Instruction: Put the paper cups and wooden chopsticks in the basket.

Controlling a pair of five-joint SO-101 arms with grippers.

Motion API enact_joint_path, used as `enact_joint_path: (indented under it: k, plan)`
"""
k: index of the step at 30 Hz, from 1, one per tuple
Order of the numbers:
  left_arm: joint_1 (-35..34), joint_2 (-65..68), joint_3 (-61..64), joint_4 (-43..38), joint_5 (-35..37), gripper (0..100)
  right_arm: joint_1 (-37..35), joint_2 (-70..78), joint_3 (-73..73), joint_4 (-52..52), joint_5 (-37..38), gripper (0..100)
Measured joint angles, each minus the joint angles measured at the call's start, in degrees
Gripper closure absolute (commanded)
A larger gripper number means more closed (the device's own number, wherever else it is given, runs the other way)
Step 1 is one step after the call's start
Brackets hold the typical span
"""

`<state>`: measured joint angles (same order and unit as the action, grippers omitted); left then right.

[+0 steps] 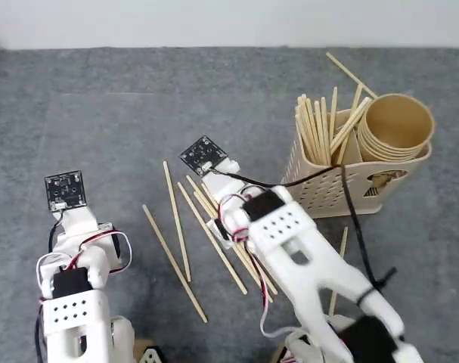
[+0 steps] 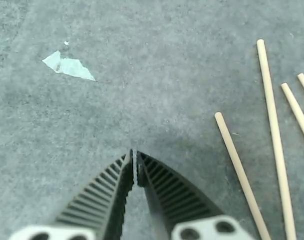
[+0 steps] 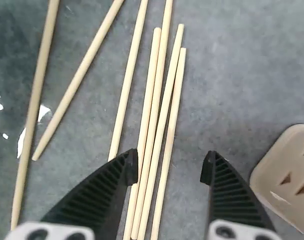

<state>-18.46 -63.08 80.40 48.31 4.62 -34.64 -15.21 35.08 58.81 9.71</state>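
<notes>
A cream perforated basket (image 1: 342, 185) stands at the right, holding several wooden chopsticks (image 1: 320, 128) upright and a stack of paper cups (image 1: 395, 125). More loose chopsticks (image 1: 206, 231) lie on the grey mat in the middle. My right gripper (image 3: 169, 167) hovers open just above a tight bundle of chopsticks (image 3: 159, 120), its fingers astride them. The basket's corner (image 3: 287, 175) shows beside it. My left gripper (image 2: 134, 162) is shut and holds nothing, low over bare mat, with chopsticks (image 2: 272, 130) off to one side.
One chopstick (image 1: 339, 268) lies on the mat in front of the basket. Another chopstick (image 1: 350, 74) sticks out behind it. A scrap of pale tape (image 2: 66, 65) lies on the mat near the left gripper. Open mat stretches across the back left.
</notes>
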Motion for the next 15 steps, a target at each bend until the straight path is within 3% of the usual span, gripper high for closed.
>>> enact_joint_path:
  k: [15]
  plan:
    - [0.0,0.0,0.53,0.0,0.0,99,0.0,24.35,-13.1,-0.09,0.0,77.9]
